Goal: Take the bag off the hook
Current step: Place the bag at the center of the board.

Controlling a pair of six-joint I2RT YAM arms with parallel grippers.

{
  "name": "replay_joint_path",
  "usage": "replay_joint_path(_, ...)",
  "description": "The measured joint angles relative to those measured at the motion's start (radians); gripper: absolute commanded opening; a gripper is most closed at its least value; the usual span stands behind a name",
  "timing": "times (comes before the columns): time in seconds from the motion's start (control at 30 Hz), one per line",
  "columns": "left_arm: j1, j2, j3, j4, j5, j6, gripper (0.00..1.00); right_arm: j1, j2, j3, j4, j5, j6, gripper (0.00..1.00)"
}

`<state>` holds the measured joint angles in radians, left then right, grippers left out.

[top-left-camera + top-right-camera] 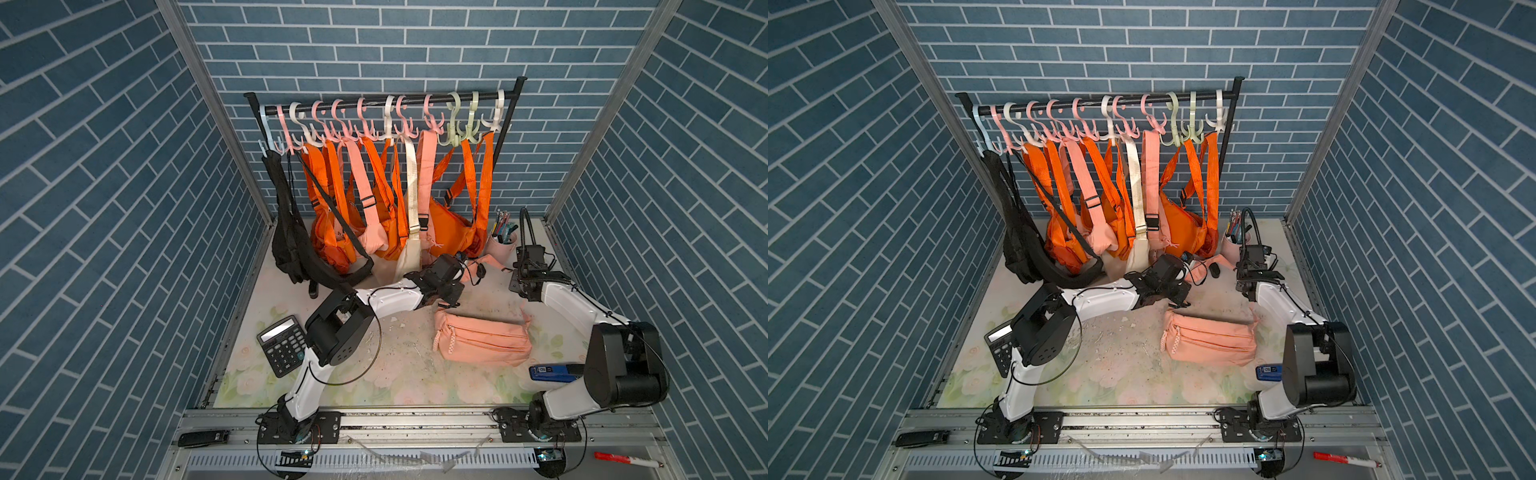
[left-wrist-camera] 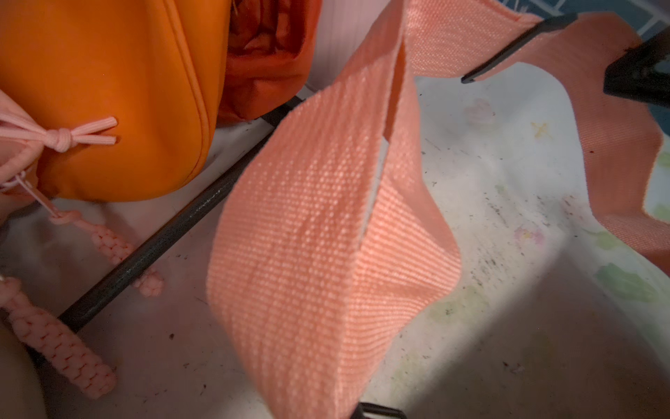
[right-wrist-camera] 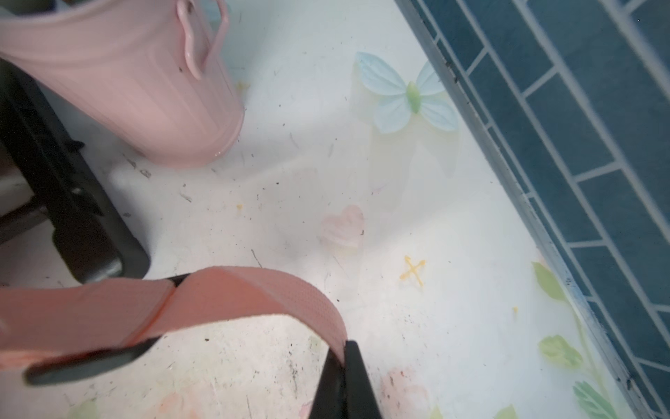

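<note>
Pretty scuffed floral table (image 1: 374, 374)
Calculator (image 1: 282, 345) near the left edge, pink bag (image 1: 482, 343) right of middle, blue box (image 1: 555, 372) front right, pen cup (image 1: 500, 245) back right corner.

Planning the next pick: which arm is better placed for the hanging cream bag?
Probably left: the left tool sits beside the cream bag. The right tool is over by the pink cup, pinching the pink strap.

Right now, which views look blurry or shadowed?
Left wrist view: peach strap weave sharp, braided pull soft, shadow across the table. Right wrist view: strap and pink bucket blurred. Both top views: sharp throughout, evenly lit.
</note>
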<state>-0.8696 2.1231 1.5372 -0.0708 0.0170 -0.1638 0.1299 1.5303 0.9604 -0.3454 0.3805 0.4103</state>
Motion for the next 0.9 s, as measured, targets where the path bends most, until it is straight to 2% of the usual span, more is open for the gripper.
replay_joint_path(0.37, 0.027, 0.085, 0.074, -0.030, 0.000, 0.020, 0.01, -0.005, 0.111, 0.064, 0.008, -0.049, -0.016, 0.00)
replay_joint_path(0.43, 0.030, 0.097, 0.091, -0.040, 0.000, 0.021, 0.07, -0.005, 0.124, 0.076, 0.003, -0.049, -0.019, 0.00)
replay_joint_path(0.5, 0.032, 0.116, 0.119, -0.049, 0.000, 0.023, 0.17, -0.008, 0.148, 0.095, -0.003, -0.050, -0.026, 0.00)
replay_joint_path(0.77, 0.033, 0.172, 0.212, -0.118, 0.018, 0.042, 0.40, -0.019, 0.169, 0.109, -0.015, -0.054, -0.030, 0.00)
replay_joint_path(0.83, 0.034, 0.179, 0.229, -0.130, 0.022, 0.045, 0.44, -0.023, 0.172, 0.113, -0.017, -0.062, -0.035, 0.07)
replay_joint_path(0.9, 0.034, 0.183, 0.241, -0.146, 0.029, 0.044, 0.49, -0.026, 0.174, 0.113, -0.019, -0.074, -0.044, 0.24)
